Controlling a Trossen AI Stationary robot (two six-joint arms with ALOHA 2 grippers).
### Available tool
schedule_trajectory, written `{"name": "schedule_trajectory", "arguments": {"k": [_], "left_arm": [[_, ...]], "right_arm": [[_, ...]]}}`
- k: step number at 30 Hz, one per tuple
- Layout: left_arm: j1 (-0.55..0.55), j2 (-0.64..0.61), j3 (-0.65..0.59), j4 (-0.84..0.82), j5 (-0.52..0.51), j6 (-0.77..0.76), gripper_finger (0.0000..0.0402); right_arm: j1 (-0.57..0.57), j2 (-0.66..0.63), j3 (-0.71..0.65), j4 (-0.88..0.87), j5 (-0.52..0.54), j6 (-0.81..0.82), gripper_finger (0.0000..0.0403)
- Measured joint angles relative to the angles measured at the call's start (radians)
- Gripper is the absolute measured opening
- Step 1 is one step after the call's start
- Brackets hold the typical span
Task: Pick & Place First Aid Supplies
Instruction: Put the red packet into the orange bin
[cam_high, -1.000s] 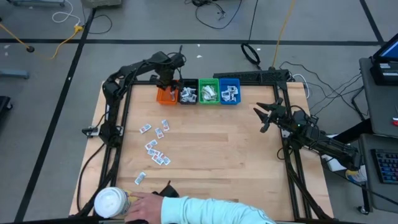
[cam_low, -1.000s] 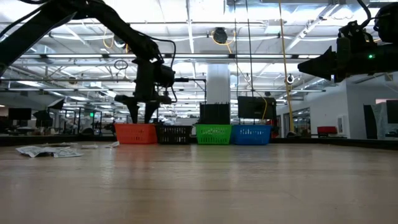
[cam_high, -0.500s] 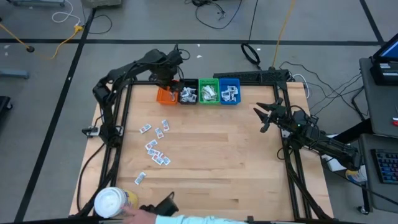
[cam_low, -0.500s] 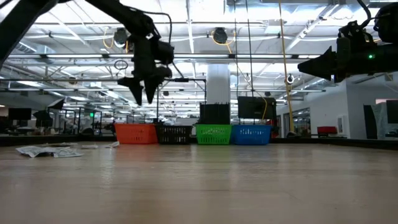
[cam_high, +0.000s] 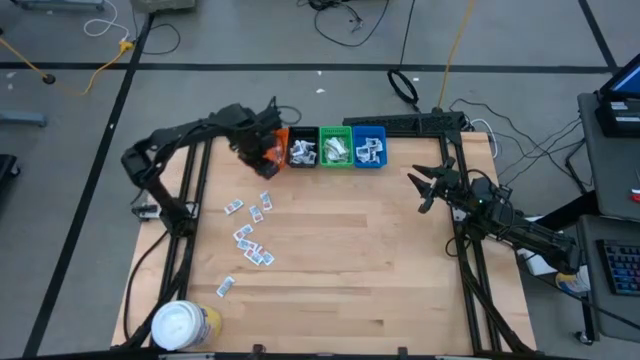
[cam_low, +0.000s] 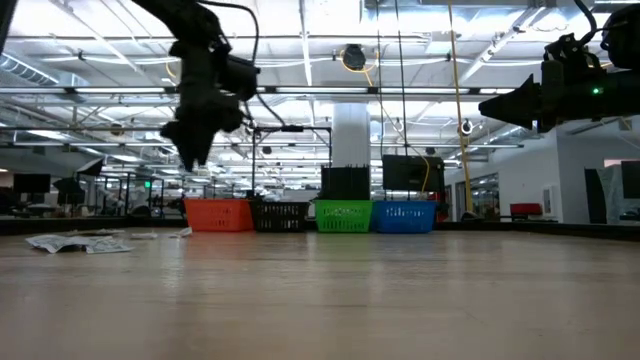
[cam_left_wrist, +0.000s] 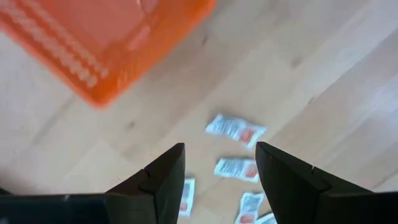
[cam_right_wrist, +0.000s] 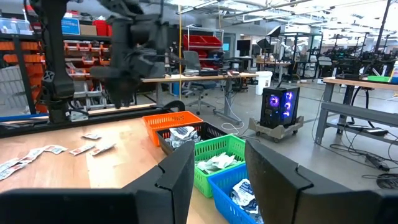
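Several first aid supplies, small white packets (cam_high: 250, 232), lie flat and scattered on the left half of the wooden table; they also show as packets (cam_left_wrist: 235, 129) below my left fingers and packets (cam_low: 75, 242) at the low view's left. My left gripper (cam_high: 262, 158) hangs high above the table, pointing down, just near of the orange bin (cam_left_wrist: 93, 43) and far of the packets. Its gripper (cam_left_wrist: 217, 168) is open, with nothing between the fingers. My right gripper (cam_high: 425, 186) waits open and level at the table's right side, gripper (cam_right_wrist: 217, 180) empty.
Four bins stand in a row at the far edge: orange bin (cam_high: 270, 150), black bin (cam_high: 302, 150), green bin (cam_high: 335, 148) and blue bin (cam_high: 368, 147), the last three holding packets. A white-lidded yellow tub (cam_high: 180, 325) stands at the near left corner.
My left gripper has risen from over the orange bin and swung toward the table's near and left side, rolling about its own axis as it went. A person's arm that reached in at the near edge beside the tub has drawn back out of view.
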Motion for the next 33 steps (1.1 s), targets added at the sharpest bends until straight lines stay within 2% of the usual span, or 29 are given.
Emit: {"name": "schedule_trajectory", "arguments": {"k": [6,14,26,33], "left_arm": [[-0.004,-0.133,-0.189,0.006,-0.002,-0.043,0.0197],[-0.004,-0.275,-0.314,0.007,0.0,-0.105,0.0202],[-0.036,-0.271,-0.518,0.096,0.007,-0.191,0.0206],[-0.065,-0.196,-0.566,0.186,-0.007,-0.238,0.0207]], "right_arm": [[0.0,0.0,0.0,0.0,0.0,0.0,0.0139],[0.0,0.0,0.0,0.0,0.0,0.0,0.0139],[0.0,0.0,0.0,0.0,0.0,0.0,0.0139],[0.0,0.0,0.0,0.0,0.0,0.0,0.0139]]}}
